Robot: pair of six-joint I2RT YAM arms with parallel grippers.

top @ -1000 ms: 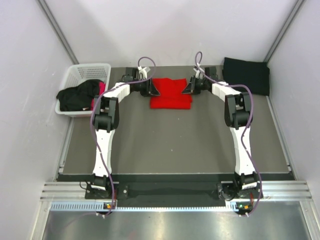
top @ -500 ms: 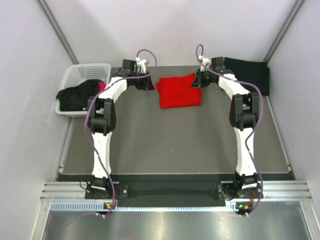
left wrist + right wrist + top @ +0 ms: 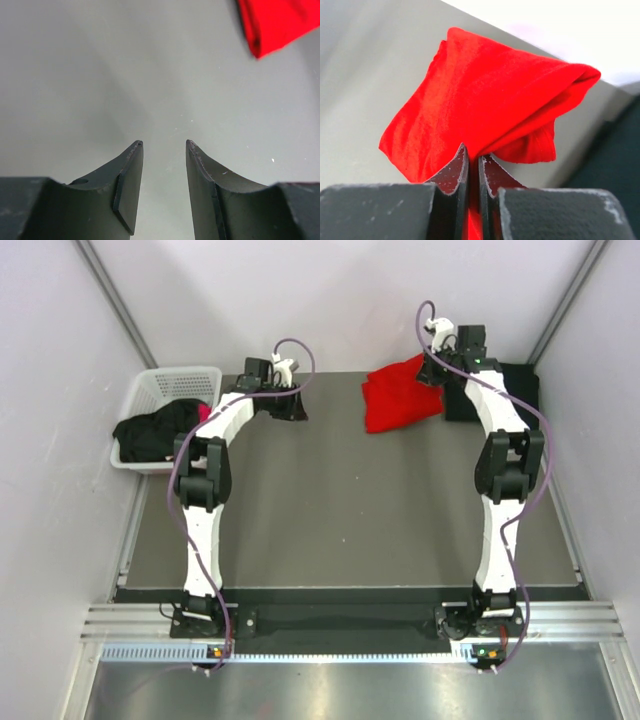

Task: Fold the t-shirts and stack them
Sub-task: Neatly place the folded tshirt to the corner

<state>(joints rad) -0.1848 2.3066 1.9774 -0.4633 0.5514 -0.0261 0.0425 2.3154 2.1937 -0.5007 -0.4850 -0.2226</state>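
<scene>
The red t-shirt [image 3: 402, 395] [image 3: 485, 110] is folded into a thick, soft bundle with a round fold on one side. The right gripper [image 3: 472, 150] is pinched tight on its edge. The bundle sticks out past the fingertips, at the far right of the table [image 3: 330, 510], just beside the folded black t-shirt [image 3: 510, 390].

The left gripper [image 3: 164, 144] is partly open and holds nothing. It is well apart from the red t-shirt.

Black and pink shirts [image 3: 150, 435] lie in the white basket [image 3: 175, 373].
</scene>
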